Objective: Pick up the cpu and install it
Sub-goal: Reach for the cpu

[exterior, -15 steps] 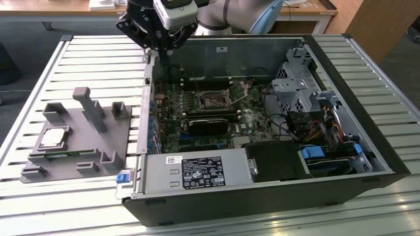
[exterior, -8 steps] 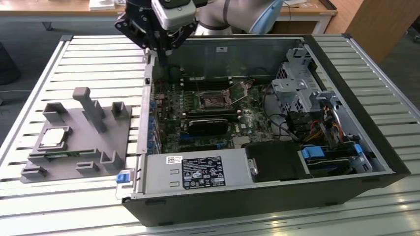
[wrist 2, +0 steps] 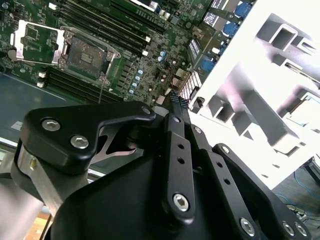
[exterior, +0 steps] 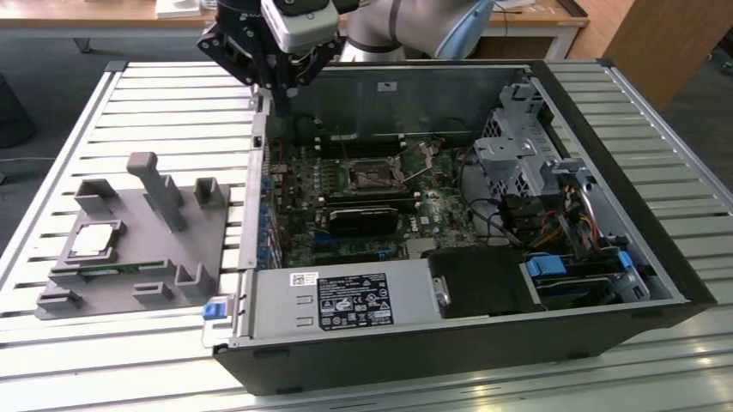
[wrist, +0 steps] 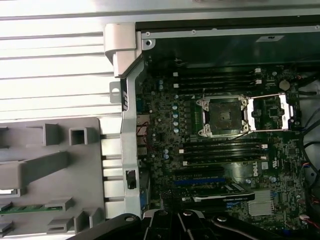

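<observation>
Exterior view: the arm's black gripper [exterior: 278, 101] hangs with its fingers drawn together on nothing, above the side wall of an opened computer case [exterior: 641, 215] that lies on a slatted metal table [exterior: 69, 129]. The cpu [exterior: 94, 240], a small silvery square, lies flat in a grey fixture tray [exterior: 143, 253] on the table outside the case. It is well apart from the gripper, lower than it and toward the exterior view's left of it, with upright pegs standing around it on the tray. On the gripper's other side, lower and toward the exterior view's right, the motherboard's black-framed socket [exterior: 372, 176] sits bare inside the case.

The second wrist view looks along the gripper [wrist 2: 175, 100], whose tips meet over the border between the green motherboard [wrist 2: 150, 65] and the pale fixture tray [wrist 2: 260, 115]. Beyond the tips the socket [wrist 2: 85, 55] holds no chip, and its metal frame [wrist 2: 32, 40] lies open beside it.

In the first wrist view the socket [wrist: 222, 116] and its opened metal frame [wrist: 270, 112] sit between rows of dark memory slots [wrist: 215, 82], and the fixture tray [wrist: 30, 150] lies on the far side of the case wall [wrist: 127, 125].
</observation>
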